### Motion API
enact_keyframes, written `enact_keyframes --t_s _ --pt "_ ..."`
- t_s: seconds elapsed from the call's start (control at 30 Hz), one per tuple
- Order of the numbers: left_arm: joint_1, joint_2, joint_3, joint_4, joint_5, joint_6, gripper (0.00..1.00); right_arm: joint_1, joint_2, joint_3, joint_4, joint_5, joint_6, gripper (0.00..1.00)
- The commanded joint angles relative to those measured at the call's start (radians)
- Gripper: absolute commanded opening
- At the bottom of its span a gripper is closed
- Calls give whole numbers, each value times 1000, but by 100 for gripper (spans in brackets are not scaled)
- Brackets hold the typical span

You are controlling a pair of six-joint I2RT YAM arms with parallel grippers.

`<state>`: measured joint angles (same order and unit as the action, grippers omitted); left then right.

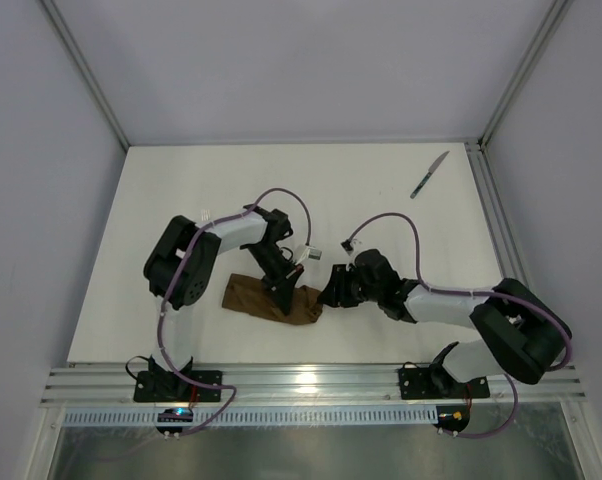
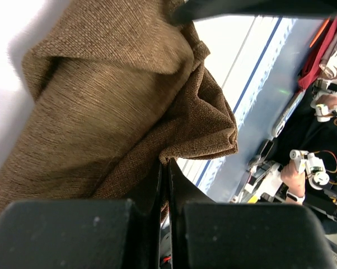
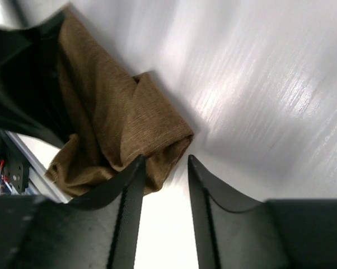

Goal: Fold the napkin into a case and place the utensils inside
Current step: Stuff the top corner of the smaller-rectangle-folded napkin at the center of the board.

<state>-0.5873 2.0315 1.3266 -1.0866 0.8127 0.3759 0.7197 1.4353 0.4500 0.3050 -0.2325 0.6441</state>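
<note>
my left jaws are shut on the napkin (image 1: 249,297) at 6 o'clock; my right jaws sit part open, empty, beside its end. unheld, that fold may spring open. knife (image 1: 429,175) at 1 o'clock.

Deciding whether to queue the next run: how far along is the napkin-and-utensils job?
Done: the napkin lies folded into a rough, rumpled oblong. In hand: the left gripper is shut down at the cloth. The right gripper is open beside the cloth's end, holding nothing. Left: the knife, the only utensil I can make out, lies bare at the far right. Nothing is tucked in yet.
</note>
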Motion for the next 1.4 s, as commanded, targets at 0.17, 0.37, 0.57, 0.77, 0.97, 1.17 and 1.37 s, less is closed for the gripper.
enact_keyframes --t_s 0.17,0.37,0.57,0.77,0.97,1.17,1.37 --pt "6 10 14 57 42 -31 0 1 -295 0 -197 82 -168 51" --pt "14 24 16 77 60 -46 0 46 -400 0 -189 82 -254 52" --pt "33 41 8 86 80 -55 0 76 -273 10 15 -11 -245 53" --pt "49 38 0 102 89 -66 0 118 -121 45 91 -56 -230 53" --pt "50 36 -3 113 82 -75 0 150 -46 64 152 -47 -207 52" --pt "50 29 -6 106 104 -60 0 152 22 73 151 12 -173 20" --pt "50 -23 -33 122 128 -22 16 152 92 108 157 -8 -147 4"
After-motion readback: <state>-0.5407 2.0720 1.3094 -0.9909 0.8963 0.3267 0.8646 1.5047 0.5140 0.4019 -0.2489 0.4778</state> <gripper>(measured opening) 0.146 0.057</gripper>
